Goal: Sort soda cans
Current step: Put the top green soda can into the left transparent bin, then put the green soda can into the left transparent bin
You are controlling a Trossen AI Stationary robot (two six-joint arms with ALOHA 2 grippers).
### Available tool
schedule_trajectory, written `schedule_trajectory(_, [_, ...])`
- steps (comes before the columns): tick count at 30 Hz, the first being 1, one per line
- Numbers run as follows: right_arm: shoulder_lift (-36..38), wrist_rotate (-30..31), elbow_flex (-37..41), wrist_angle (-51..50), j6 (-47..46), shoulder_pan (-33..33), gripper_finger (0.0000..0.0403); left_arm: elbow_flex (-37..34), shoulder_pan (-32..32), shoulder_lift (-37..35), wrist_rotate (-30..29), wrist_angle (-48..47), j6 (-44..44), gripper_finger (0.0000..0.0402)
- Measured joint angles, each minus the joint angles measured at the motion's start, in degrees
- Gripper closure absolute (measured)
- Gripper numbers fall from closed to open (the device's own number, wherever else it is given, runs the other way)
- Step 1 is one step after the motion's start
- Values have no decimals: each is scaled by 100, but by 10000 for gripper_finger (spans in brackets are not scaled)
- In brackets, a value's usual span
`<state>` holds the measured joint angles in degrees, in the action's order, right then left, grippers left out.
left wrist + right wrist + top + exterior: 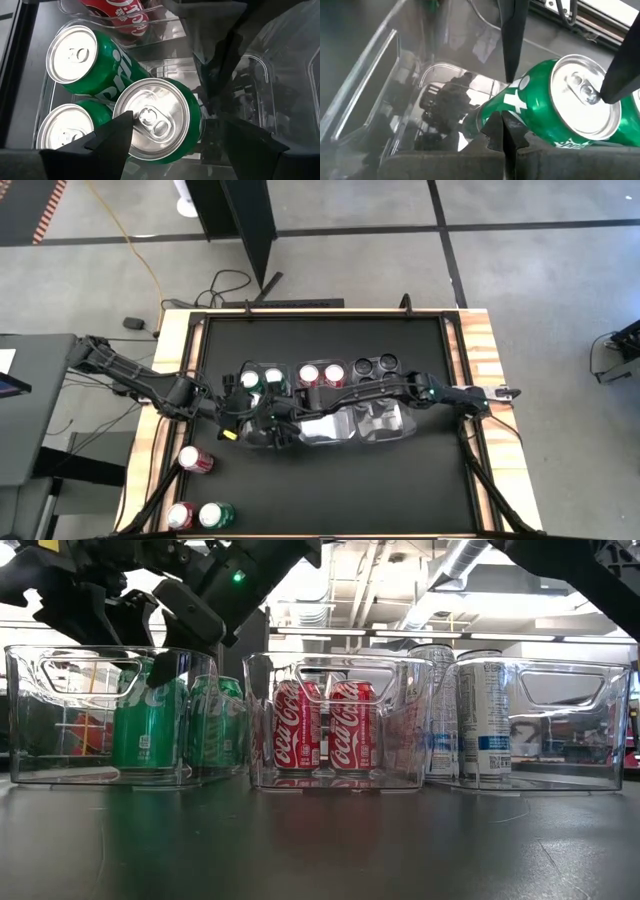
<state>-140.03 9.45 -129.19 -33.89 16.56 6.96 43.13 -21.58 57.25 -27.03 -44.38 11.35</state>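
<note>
Three clear trays stand side by side mid-table. The left tray (pixel 30 710) holds three green cans, two of them at its far end (pixel 75 52) (pixel 62 127). The third green can (pixel 157 120) stands nearer, between the open fingers of my left gripper (pixel 175 122), which reaches down into the tray (pixel 262 425). My right gripper (pixel 502 127) is shut, its tips at this can's side (pixel 530 107). The middle tray holds two red cans (pixel 325 725). The right tray holds silver-grey cans (pixel 485 720). My left gripper comes from above with one finger (pixel 112 137) over the can's top rim (pixel 131 117) and the other (pixel 245 142) apart from its side; I cannot tell whether it touches. My right gripper's shut tips meet the can's green side wall (pixel 520 117) high up; I cannot tell whether they touch.
Loose cans stand at the table's near left: a red one (pixel 196 461), another red one (pixel 180 515) and a green one (pixel 215 515). My right arm (pixel 420 390) stretches over the right and middle trays. Bare black table lies near and far of the trays.
</note>
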Motion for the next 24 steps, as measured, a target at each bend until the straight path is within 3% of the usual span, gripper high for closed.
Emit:
schedule_trajectory(7, [0,-2,0,45,-6,-63,398,2,0,0,-332,0,4,120])
schedule_trajectory(24, [-275,-99,-2,312,4,-148,398,15,-108,-230,-422,52,-39,120])
